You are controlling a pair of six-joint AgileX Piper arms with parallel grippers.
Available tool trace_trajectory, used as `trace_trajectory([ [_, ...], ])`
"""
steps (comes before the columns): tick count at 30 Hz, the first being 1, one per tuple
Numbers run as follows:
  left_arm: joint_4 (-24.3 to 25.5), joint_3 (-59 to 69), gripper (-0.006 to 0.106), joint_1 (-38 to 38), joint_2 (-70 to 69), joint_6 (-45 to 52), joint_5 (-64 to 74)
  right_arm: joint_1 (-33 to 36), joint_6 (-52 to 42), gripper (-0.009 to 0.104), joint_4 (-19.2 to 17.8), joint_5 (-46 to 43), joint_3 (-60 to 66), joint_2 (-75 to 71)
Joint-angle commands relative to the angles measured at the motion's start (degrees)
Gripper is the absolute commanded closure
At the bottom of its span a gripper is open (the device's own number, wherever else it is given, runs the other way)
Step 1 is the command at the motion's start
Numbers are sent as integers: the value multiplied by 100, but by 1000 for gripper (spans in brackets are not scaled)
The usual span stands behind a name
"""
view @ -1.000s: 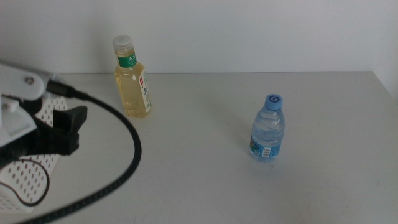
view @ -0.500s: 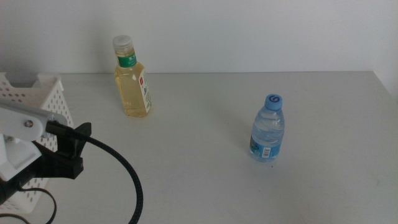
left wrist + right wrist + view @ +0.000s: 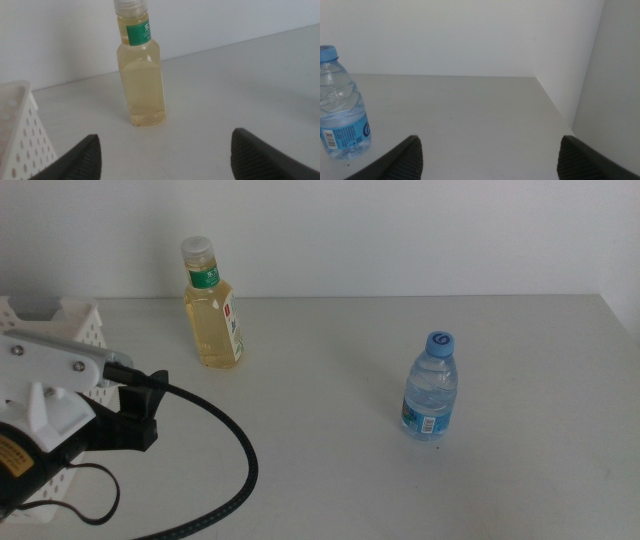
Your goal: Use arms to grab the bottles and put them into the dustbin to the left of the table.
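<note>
A clear bottle of pale yellow liquid (image 3: 212,305) with a white cap stands upright at the back left of the table (image 3: 330,470). My left gripper (image 3: 140,408) is open and empty, low at the left, a short way in front of that bottle (image 3: 140,70), which stands centred ahead of the spread jaws. A small water bottle (image 3: 431,387) with a blue cap stands upright right of centre. The right gripper (image 3: 490,172) is open and empty, out of the middle view, with the water bottle (image 3: 340,107) off to one side ahead of it. The white perforated dustbin (image 3: 75,320) sits at the far left, partly behind my left arm.
A white wall runs behind the table. The table's right edge (image 3: 620,320) shows at the far right. A black cable (image 3: 235,470) loops from the left arm across the front left. The dustbin's corner (image 3: 22,135) lies close beside the left jaw.
My left arm has swung away from over the dustbin, dropping and then moving right toward the yellow bottle. More of the dustbin shows now. Both bottles stay put.
</note>
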Motion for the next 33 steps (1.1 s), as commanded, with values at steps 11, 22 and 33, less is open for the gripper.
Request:
trace_trajectory([
  [11, -139, -706, 7, -32, 2063, -87, -2507, -31, -59, 1, -51, -408, -54, -123],
  [22, -64, -1986, 7, 40, 3607, -85, -2506, -31, -59, 1, -51, -408, -54, -123],
  [33, 1464, -2613, 7, 769, 4260, -1044, -2595, -31, -59, 1, -51, -408, -54, -123],
])
